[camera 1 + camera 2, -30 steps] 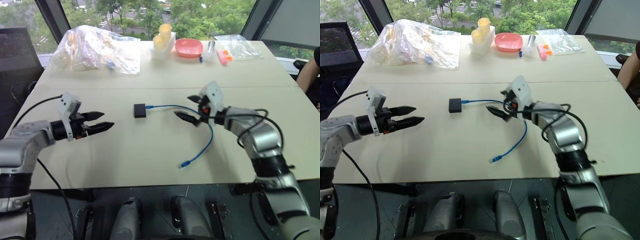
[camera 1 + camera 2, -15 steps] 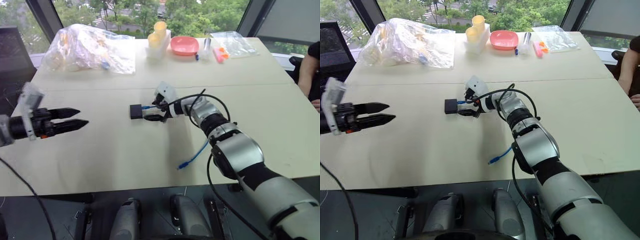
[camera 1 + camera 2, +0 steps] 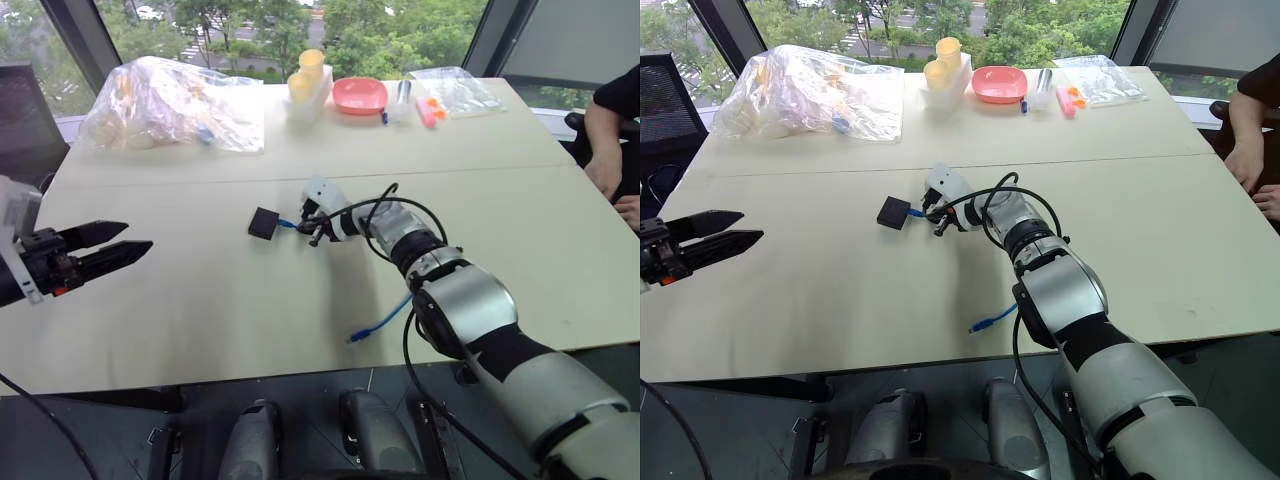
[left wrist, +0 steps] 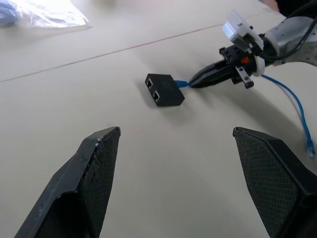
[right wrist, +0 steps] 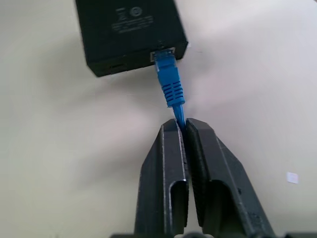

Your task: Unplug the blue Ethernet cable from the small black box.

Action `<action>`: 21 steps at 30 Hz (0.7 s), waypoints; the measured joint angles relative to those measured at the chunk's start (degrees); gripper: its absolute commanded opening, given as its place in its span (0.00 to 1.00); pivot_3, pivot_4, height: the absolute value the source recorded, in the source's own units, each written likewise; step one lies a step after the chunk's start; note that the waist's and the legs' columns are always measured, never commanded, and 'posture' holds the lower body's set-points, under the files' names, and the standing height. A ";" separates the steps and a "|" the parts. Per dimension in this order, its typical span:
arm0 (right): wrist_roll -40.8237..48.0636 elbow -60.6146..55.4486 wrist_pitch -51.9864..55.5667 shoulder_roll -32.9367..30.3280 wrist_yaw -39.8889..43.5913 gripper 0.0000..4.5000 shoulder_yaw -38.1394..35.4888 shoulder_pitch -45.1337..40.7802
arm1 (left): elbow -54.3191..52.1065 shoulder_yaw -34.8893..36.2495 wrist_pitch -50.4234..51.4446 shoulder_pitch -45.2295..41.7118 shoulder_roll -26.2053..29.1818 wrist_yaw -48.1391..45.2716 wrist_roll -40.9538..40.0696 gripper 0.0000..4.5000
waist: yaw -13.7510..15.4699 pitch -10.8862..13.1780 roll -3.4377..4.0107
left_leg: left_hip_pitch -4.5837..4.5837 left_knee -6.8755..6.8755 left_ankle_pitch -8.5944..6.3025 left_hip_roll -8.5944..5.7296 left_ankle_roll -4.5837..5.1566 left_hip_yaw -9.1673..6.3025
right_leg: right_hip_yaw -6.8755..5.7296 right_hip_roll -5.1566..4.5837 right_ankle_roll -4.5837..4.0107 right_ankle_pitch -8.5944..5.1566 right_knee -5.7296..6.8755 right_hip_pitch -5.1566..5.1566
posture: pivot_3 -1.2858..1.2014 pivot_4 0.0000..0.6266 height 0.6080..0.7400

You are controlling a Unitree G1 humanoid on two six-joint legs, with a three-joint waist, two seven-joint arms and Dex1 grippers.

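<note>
Right gripper clamped on blue Ethernet cable just behind strain boot, close to plug: short lever, pull likely to run straight along socket. Plug seated in side of small black box, near middle of table. Box lying loose, unheld (may drag along with any pull). Rest of cable trailing under right arm, free end near front edge. Left gripper wide open, empty, well apart from box, aimed toward it, presumably ready to brace.

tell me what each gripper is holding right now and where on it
The right gripper is shut on the blue Ethernet cable, pinching the cord just behind its plug. The left gripper is open, holding nothing.
</note>
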 measured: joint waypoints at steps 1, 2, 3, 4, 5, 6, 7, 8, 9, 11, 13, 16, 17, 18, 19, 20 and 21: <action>-1.16 -0.06 -1.21 -0.35 1.08 0.02 0.77 -0.05 | 0.03 -0.70 -0.13 -0.74 -0.16 0.27 -0.02 0.85 | 0.00 0.00 0.00 | 0.00 0.00 0.00 -0.01 0.00 0.01 | 0.00 0.00 0.00 0.00 0.00 0.00 | 0.52 0.24 1.00; -2.19 -0.12 -2.37 -0.54 1.57 0.02 1.47 -0.16 | 0.11 -1.34 -0.23 -1.61 -0.58 0.48 -0.02 0.85 | 0.00 0.00 0.00 | 0.00 -0.01 0.00 -0.01 0.00 0.02 | 0.00 0.00 0.00 0.00 0.00 0.00 | 0.52 0.24 1.00; -3.57 -0.18 -4.25 -0.83 1.54 0.02 2.44 -0.21 | 0.58 -2.60 -0.56 -3.14 -1.20 0.85 -0.02 0.85 | 0.00 0.00 0.00 | 0.00 0.00 0.00 -0.01 0.00 0.02 | 0.00 0.00 0.01 0.00 0.00 0.00 | 0.52 0.24 1.00; -4.71 -0.24 -6.30 -1.07 0.76 0.02 3.16 -0.25 | 1.56 -3.76 -1.19 -4.77 -1.79 1.10 0.06 0.85 | 0.07 0.00 0.00 | 0.00 0.00 0.00 -0.02 -0.01 0.03 | 0.00 0.00 0.01 0.01 0.01 0.00 | 0.52 0.24 1.00; -5.63 -0.24 -7.92 -1.15 -0.41 0.02 3.64 -0.31 | 2.70 -4.91 -1.79 -6.12 -1.99 1.43 0.23 0.85 | 0.06 -0.01 -0.01 | 0.00 0.01 0.01 -0.02 -0.01 0.03 | 0.00 0.01 0.01 0.01 0.01 0.00 | 0.52 0.24 1.00; -6.07 -0.22 -9.19 -1.50 -2.22 0.02 3.63 -0.39 | 4.21 -5.75 -2.73 -8.03 -2.58 1.87 0.48 0.85 | 0.13 0.01 0.01 | -0.03 0.01 0.03 -0.04 -0.06 0.03 | 0.00 -0.01 0.01 0.01 0.03 -0.04 | 0.52 0.24 1.00; -6.24 -0.25 -10.59 -1.92 -3.82 0.02 3.57 -0.62 | 5.81 -6.52 -3.56 -9.72 -2.78 2.31 1.04 0.85 | 0.14 0.02 0.01 | -0.06 0.01 0.05 -0.04 -0.08 0.03 | 0.00 -0.01 0.01 0.01 0.03 -0.06 | 0.52 0.24 1.00; -6.58 -0.78 -13.12 -3.23 -5.87 0.02 3.54 -0.98 | 8.46 -7.76 -4.81 -12.49 -3.28 2.55 1.79 0.85 | 0.26 0.04 0.03 | -0.08 0.02 0.06 -0.07 -0.10 0.06 | 0.00 -0.02 0.01 0.01 0.03 -0.06 | 0.52 0.24 1.00; -6.88 -1.85 -15.31 -4.69 -7.24 0.02 3.60 -1.45 | 10.54 -8.67 -5.71 -14.41 -3.54 2.58 2.43 0.85 | 0.31 0.06 0.03 | -0.14 0.02 0.07 -0.09 -0.12 0.10 | 0.00 -0.03 0.01 0.01 0.02 -0.12 | 0.52 0.24 1.00; -7.84 -5.60 -20.41 -8.89 -9.03 0.02 3.69 -2.86 | 15.22 -11.11 -7.73 -18.39 -3.85 2.16 3.85 0.85 | 0.32 0.06 0.01 | -0.17 0.01 0.08 -0.13 -0.12 0.20 | 0.01 -0.04 0.06 0.03 0.01 -0.13 | 0.52 0.24 1.00; -7.60 -11.10 -23.58 -12.03 -8.81 0.02 3.22 -3.36 | 19.56 -13.53 -9.69 -21.71 -4.29 1.34 5.48 0.85 | 0.19 0.03 -0.03 | -0.16 -0.03 0.07 -0.17 -0.11 0.24 | 0.00 -0.02 0.23 0.11 0.01 -0.12 | 0.52 0.24 1.00; -5.79 -22.77 -25.02 -14.32 -6.13 0.02 2.50 0.43 | 26.00 -17.56 -12.38 -27.78 -6.27 -0.70 7.78 0.85 | 0.19 0.02 -0.05 | -0.15 -0.08 0.06 -0.13 -0.10 0.22 | -0.01 0.13 0.26 0.12 0.04 -0.14 | 0.52 0.24 1.00; -5.03 -29.04 -24.60 -15.16 -4.86 0.02 2.51 3.78 | 29.62 -19.47 -13.71 -31.24 -7.55 -1.96 8.87 0.85 | 0.37 0.02 -0.05 | -0.15 -0.07 0.06 -0.12 -0.10 0.19 | -0.04 0.19 0.26 0.12 0.06 -0.14 | 0.52 0.24 1.00; -4.73 -32.69 -23.98 -15.19 -4.20 0.02 2.72 5.89 | 31.82 -20.57 -14.57 -33.05 -8.15 -2.74 9.57 0.85 | 0.43 0.02 -0.05 | -0.15 -0.06 0.06 -0.12 -0.10 0.18 | -0.04 0.21 0.26 0.12 0.08 -0.14 | 0.52 0.24 1.00; -4.52 -36.78 -22.91 -15.64 -3.68 0.02 2.88 8.50 | 35.01 -22.02 -15.76 -35.89 -9.39 -4.01 10.49 0.85 | 0.56 0.02 -0.04 | -0.15 0.00 0.07 -0.13 -0.10 0.19 | -0.03 0.20 0.26 0.12 0.12 -0.14 | 0.52 0.24 1.00; -4.37 -39.15 -22.02 -15.88 -3.41 0.02 2.95 10.05 | 36.98 -22.96 -16.62 -37.78 -10.41 -4.85 11.10 0.85 | 0.74 0.02 -0.04 | -0.16 0.04 0.07 -0.14 -0.09 0.20 | -0.03 0.21 0.26 0.12 0.13 -0.14 | 0.52 0.24 1.00; -4.20 -43.62 -20.05 -16.76 -3.18 0.02 2.90 12.36 | 41.66 -24.62 -18.14 -41.69 -12.77 -6.78 12.36 0.85 | 1.13 0.03 -0.04 | -0.16 0.10 0.07 -0.15 -0.09 0.21 | -0.03 0.21 0.26 0.12 0.13 -0.12 | 0.52 0.24 1.00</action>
